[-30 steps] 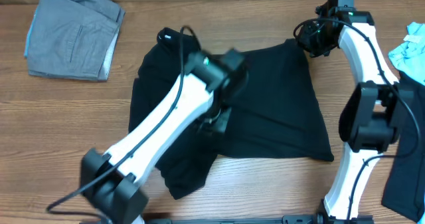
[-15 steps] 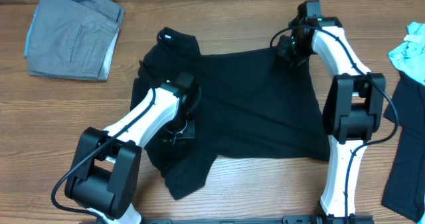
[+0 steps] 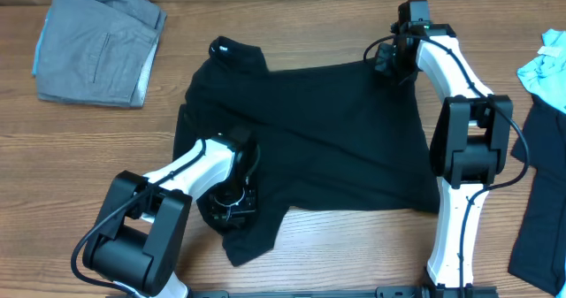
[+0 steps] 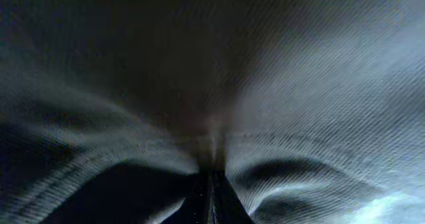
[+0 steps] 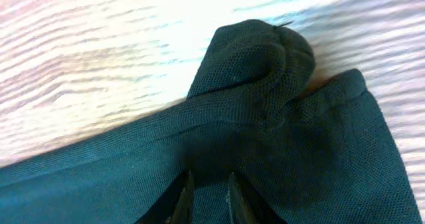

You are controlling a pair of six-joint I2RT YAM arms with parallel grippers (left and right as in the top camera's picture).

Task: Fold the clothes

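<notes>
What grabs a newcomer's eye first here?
The black shirt spread across the middle dominates. The left gripper is shut on its fabric at the lower left; the right gripper sits, jaws narrow, at its top right corner. A folded grey garment lies at the top left.

1. The left arm [image 3: 196, 163] pulls back from the middle of the black shirt [image 3: 345, 148].
2. The left gripper [image 3: 232, 199] now sits on the shirt's lower-left part.
3. The right gripper [image 3: 386, 61] shifts left to the shirt's far right corner.
</notes>
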